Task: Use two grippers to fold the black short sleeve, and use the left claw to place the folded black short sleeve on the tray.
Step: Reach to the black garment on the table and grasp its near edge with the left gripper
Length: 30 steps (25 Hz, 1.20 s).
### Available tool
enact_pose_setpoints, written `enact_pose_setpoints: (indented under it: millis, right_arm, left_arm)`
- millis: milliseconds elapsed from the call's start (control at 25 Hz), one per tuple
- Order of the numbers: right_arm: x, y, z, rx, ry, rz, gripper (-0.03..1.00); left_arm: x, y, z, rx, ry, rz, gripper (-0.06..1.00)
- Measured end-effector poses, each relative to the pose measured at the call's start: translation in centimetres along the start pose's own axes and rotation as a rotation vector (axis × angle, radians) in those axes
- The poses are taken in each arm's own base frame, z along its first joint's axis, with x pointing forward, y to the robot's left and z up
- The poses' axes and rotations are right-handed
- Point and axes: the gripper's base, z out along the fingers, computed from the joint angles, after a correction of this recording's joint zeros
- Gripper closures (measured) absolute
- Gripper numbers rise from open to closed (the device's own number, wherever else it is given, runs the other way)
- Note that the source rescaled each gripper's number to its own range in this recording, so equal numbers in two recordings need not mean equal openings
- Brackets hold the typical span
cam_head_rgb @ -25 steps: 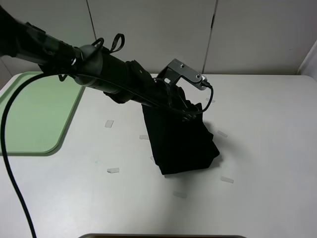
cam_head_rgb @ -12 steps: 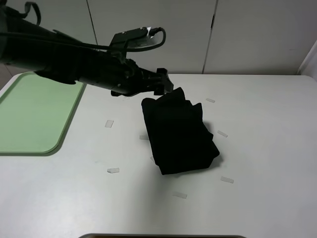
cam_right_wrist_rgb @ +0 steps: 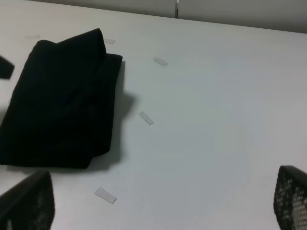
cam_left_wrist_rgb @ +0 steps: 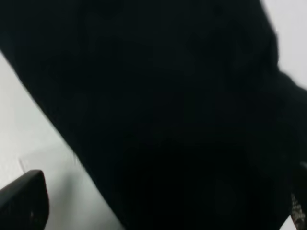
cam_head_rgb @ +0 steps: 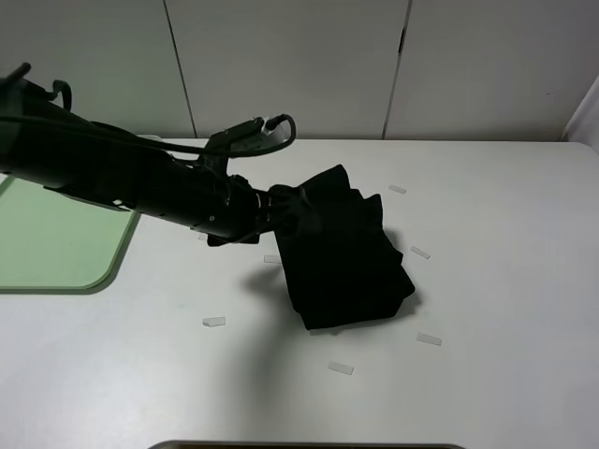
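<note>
Even bright light, blurred wrist close-up

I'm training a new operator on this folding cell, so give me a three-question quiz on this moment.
1. True or false: the black short sleeve already lies on the tray.
2. Which arm reaches to the shirt's edge? A) left B) right
3. Fill in: the small pale tape strips lie on the ____.

Key: 1 false, it sits folded on the white table, apart from the tray. 2 A, the left claw. 3 table.
</note>
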Motion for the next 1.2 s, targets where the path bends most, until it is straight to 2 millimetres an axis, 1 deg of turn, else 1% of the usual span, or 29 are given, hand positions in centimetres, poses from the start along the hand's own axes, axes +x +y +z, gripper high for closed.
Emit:
enact_pose_setpoints:
  millis: [320, 640, 840, 880, 920, 960, 1040, 1080, 1120, 1160, 1200]
  right_arm:
    - [0.0, 0.0, 0.0, 0.000, 0.000, 0.000, -0.03]
    - [0.0, 0.0, 0.0, 0.000, 0.000, 0.000, -0.03]
    - [0.0, 0.0, 0.0, 0.000, 0.000, 0.000, -0.03]
    - [0.0, 0.0, 0.0, 0.000, 0.000, 0.000, -0.03]
    - [0.0, 0.0, 0.0, 0.000, 0.000, 0.000, -0.03]
    - [0.0, 0.0, 0.0, 0.000, 0.000, 0.000, -0.03]
    - [0.0, 0.0, 0.0, 0.000, 0.000, 0.000, -0.03]
    - [0.0, 0.0, 0.0, 0.000, 0.000, 0.000, -0.03]
    - [0.0, 0.0, 0.0, 0.000, 0.000, 0.000, -0.03]
    - [0.0, 0.0, 0.0, 0.000, 0.000, 0.000, -0.03]
    - [0.0, 0.0, 0.0, 0.000, 0.000, 0.000, -0.03]
  left_arm:
    - [2.7, 1.7, 3.4, 0.024, 0.142, -0.094, -0.05]
    - [1.2, 1.1, 5.2, 0.082, 0.131, -0.089, -0.04]
    - [0.9, 0.8, 6.3, 0.115, 0.134, -0.049, -0.02]
    - [0.8, 0.7, 6.6, 0.119, 0.134, -0.043, 0.00]
    - [0.7, 0.5, 6.8, 0.124, 0.134, -0.038, 0.03]
    - [0.8, 0.5, 7.4, 0.123, 0.140, -0.031, 0.21]
    - [1.1, 0.8, 7.9, 0.113, 0.151, -0.035, 0.52]
    - [1.2, 1.0, 8.0, 0.106, 0.154, -0.036, 0.70]
    - [1.2, 1.0, 8.1, 0.105, 0.153, -0.036, 0.81]
    - [1.1, 1.0, 8.1, 0.099, 0.152, -0.035, 0.88]
    - [1.1, 1.1, 8.1, 0.096, 0.151, -0.034, 0.88]
